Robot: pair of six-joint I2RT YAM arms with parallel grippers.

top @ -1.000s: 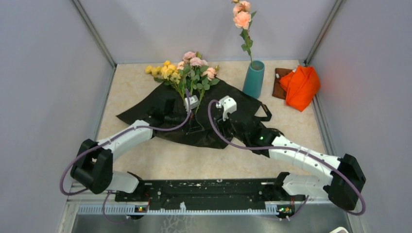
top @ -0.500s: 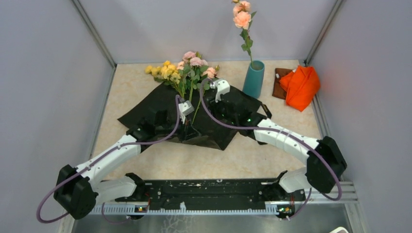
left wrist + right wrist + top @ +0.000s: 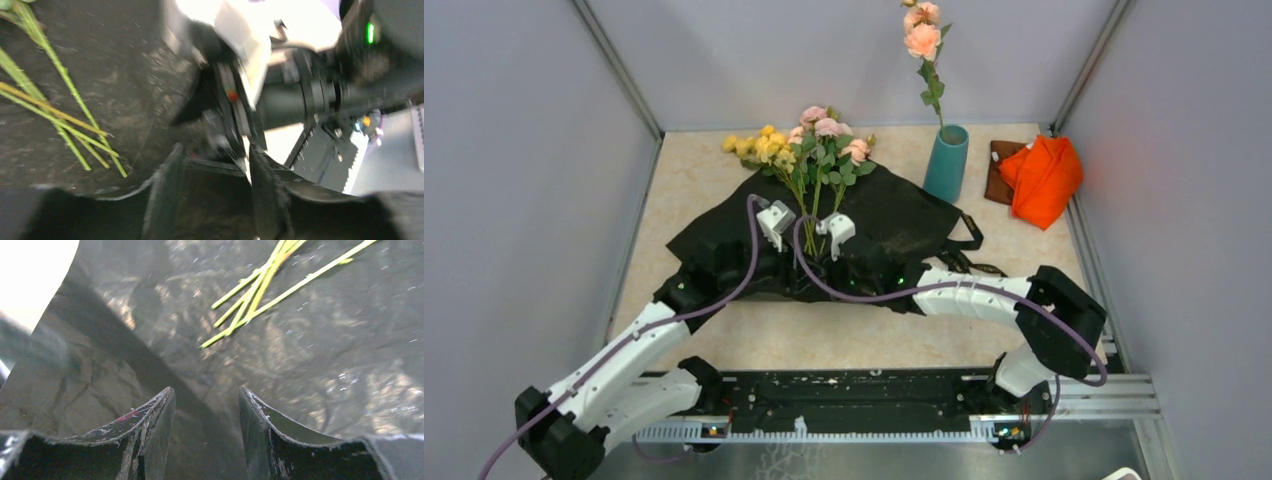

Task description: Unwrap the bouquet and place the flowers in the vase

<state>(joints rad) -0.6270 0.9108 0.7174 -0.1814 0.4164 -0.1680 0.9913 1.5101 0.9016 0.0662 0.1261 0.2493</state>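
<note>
Beige tabletop (image 3: pixel 692 185) — one bouquet (image 3: pixel 819 152), one vase (image 3: pixel 946 165), one orange cloth (image 3: pixel 1044 177)

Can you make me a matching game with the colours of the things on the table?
Things:
1. vase
2. wrapping sheet
3. cloth
4. small roses

Colours:
A. orange
B. black
C. teal-blue
D. pink

Right pairs: 1-C, 2-B, 3-A, 4-D
</note>
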